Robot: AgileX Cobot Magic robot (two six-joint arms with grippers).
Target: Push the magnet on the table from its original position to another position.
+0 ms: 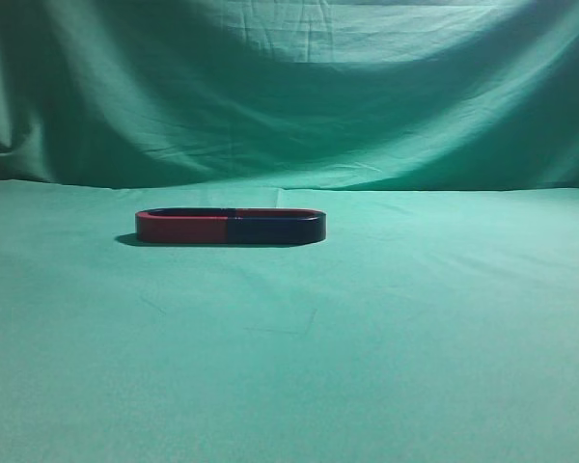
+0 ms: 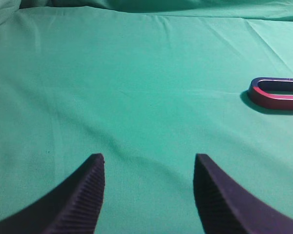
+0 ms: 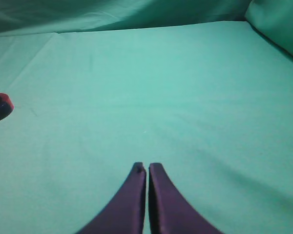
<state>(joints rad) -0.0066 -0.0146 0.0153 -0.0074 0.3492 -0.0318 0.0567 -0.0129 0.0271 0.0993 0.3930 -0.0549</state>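
The magnet [image 1: 275, 229], with a dark navy-black side wall and a thin red upper edge, lies flat on the green table [image 1: 289, 367], left of centre. It butts end to end against a same-sized magnet with a red side wall [image 1: 181, 228], and the two form one long oval. Its rounded end shows at the left edge of the right wrist view [image 3: 0, 107]. My left gripper [image 2: 149, 161] is open and empty above bare cloth. My right gripper [image 3: 147, 166] is shut and empty, well right of the magnet. Neither gripper shows in the exterior view.
The red-walled magnet also shows at the right edge of the left wrist view [image 2: 277, 95]. A draped green backdrop cloth [image 1: 289, 87] rises behind the table's far edge.
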